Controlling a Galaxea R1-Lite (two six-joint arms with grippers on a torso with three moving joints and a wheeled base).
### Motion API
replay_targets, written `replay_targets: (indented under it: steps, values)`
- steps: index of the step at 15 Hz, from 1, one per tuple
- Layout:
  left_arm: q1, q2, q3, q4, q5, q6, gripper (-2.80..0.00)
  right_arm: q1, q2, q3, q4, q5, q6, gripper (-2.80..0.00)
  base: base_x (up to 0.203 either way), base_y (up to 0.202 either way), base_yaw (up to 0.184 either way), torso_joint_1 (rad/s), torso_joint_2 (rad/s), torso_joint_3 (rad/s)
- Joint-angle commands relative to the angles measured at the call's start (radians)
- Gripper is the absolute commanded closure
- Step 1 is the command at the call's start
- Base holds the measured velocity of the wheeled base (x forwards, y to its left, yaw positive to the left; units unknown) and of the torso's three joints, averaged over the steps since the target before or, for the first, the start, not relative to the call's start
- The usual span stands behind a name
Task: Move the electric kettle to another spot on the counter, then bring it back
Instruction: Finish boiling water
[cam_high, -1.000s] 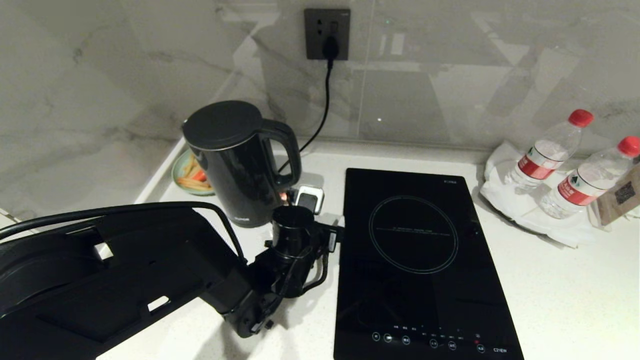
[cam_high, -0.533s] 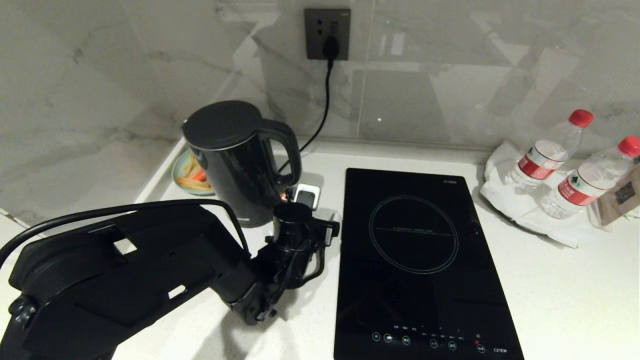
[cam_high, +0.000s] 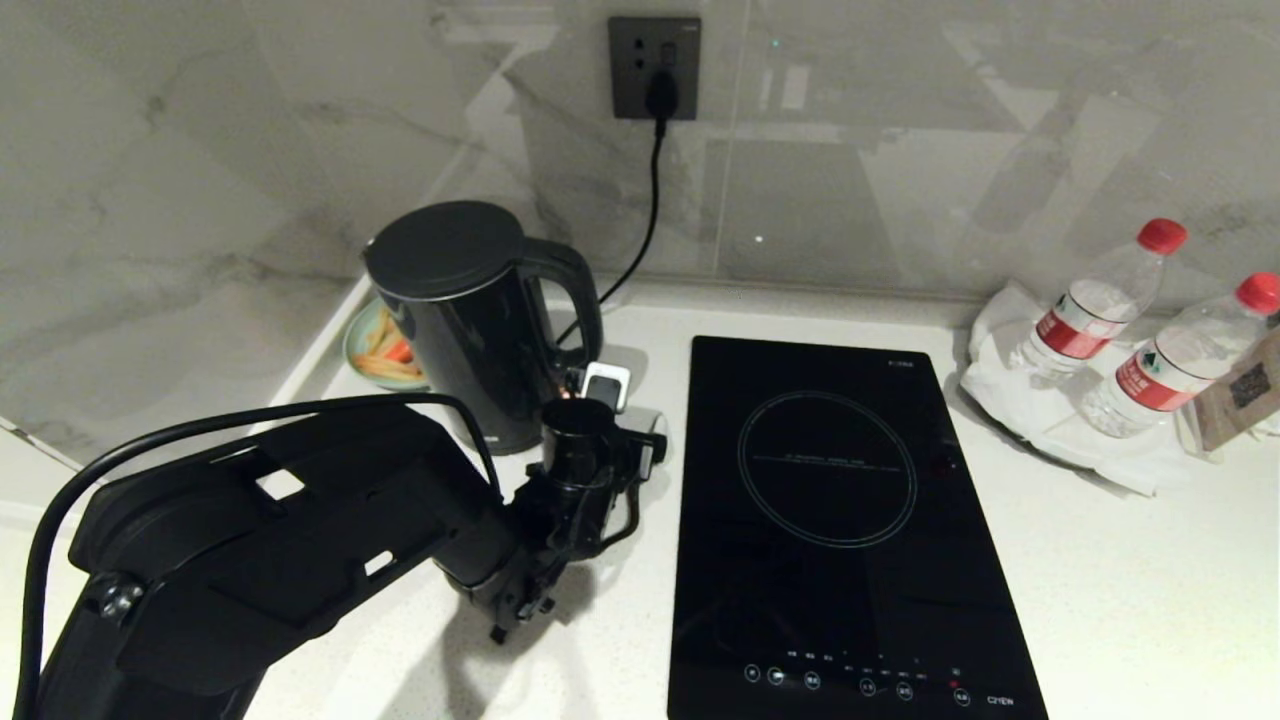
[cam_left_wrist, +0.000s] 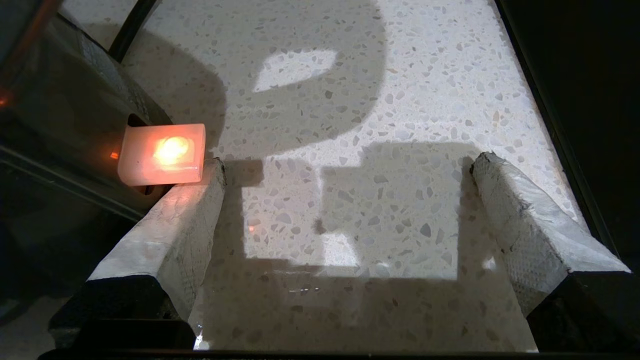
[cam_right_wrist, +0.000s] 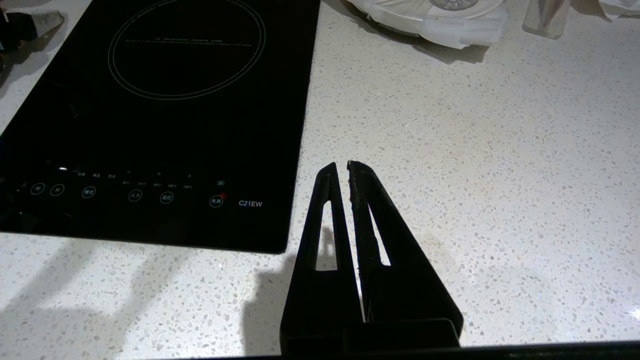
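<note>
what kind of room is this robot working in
Most likely a home or apartment kitchen: a black glass induction hob sits on a white speckled stone counter, a glossy black electric kettle stands by a marble-look wall, and a dark wall socket has a cord plugged in.

The left gripper (cam_high: 628, 412) now sits farther back and slightly left, closer to the electric kettle (cam_high: 470, 320). The left arm (cam_high: 280, 560) behind it sits lower, with its elbow now in view.
</note>
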Motion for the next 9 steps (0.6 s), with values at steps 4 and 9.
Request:
replay_targets:
  steps: [4, 9]
  values:
    - [0.007, -0.009, -0.01, -0.007, 0.004, 0.001, -2.8, 0.0, 0.0, 0.0, 0.0, 0.001, 0.0, 0.0, 0.0, 0.0, 0.0, 0.0, 0.0, 0.0]
    - [0.004, -0.027, -0.018, -0.007, 0.003, 0.001, -2.8, 0.0, 0.0, 0.0, 0.0, 0.001, 0.0, 0.0, 0.0, 0.0, 0.0, 0.0, 0.0, 0.0]
